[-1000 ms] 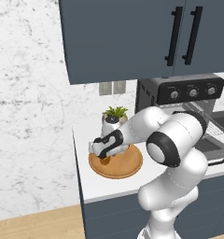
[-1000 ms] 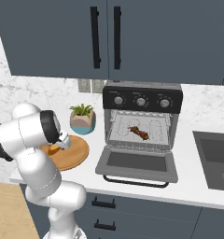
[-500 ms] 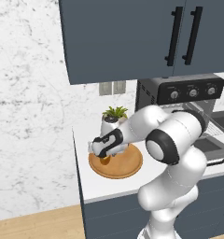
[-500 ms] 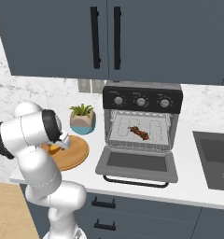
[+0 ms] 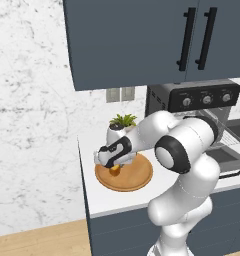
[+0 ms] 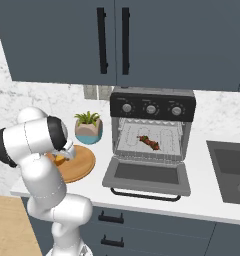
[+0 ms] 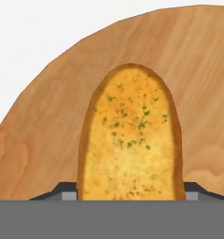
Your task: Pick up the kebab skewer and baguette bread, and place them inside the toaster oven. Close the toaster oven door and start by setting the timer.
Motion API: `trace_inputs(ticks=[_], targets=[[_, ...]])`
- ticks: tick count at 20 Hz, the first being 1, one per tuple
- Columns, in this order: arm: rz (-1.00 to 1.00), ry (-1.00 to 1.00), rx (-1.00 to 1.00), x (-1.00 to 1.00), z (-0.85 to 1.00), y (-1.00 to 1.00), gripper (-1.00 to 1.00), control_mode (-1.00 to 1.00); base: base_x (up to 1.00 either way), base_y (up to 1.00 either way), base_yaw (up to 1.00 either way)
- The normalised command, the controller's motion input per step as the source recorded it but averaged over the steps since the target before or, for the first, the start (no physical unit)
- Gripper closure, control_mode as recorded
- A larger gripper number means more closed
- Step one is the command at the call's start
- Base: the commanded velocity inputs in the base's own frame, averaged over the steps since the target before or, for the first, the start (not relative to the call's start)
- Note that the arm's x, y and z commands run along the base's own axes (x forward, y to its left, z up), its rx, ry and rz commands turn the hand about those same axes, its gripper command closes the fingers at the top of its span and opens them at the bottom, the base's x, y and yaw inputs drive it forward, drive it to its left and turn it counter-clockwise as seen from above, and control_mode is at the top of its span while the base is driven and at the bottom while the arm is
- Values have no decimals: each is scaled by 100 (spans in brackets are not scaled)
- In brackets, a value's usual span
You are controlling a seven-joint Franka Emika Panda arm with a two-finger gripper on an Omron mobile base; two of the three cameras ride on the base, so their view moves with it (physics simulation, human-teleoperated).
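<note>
White counter (image 5: 99,197), wooden plate (image 5: 137,177) near its front edge, jaws pinching baguette bread (image 7: 130,140), toaster oven door (image 6: 147,176) down.

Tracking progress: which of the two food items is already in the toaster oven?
The kebab skewer, lying on the rack inside the open toaster oven. The baguette bread is on the wooden plate, at the gripper.
</note>
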Motion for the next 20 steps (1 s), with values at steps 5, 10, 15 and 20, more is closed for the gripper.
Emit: trace_inputs(ticks=[5, 10, 15, 20], targets=[[0, 0, 0, -8, -25, 0, 100, -100, 0, 0, 0], [1, -2, 0, -16, -6, -1, 100, -100, 0, 0, 0], [0, -7, 5, -2, 44, -31, 100, -100, 0, 0, 0], [-2, -6, 4, -7, 68, -24, 100, -100, 0, 0, 0]])
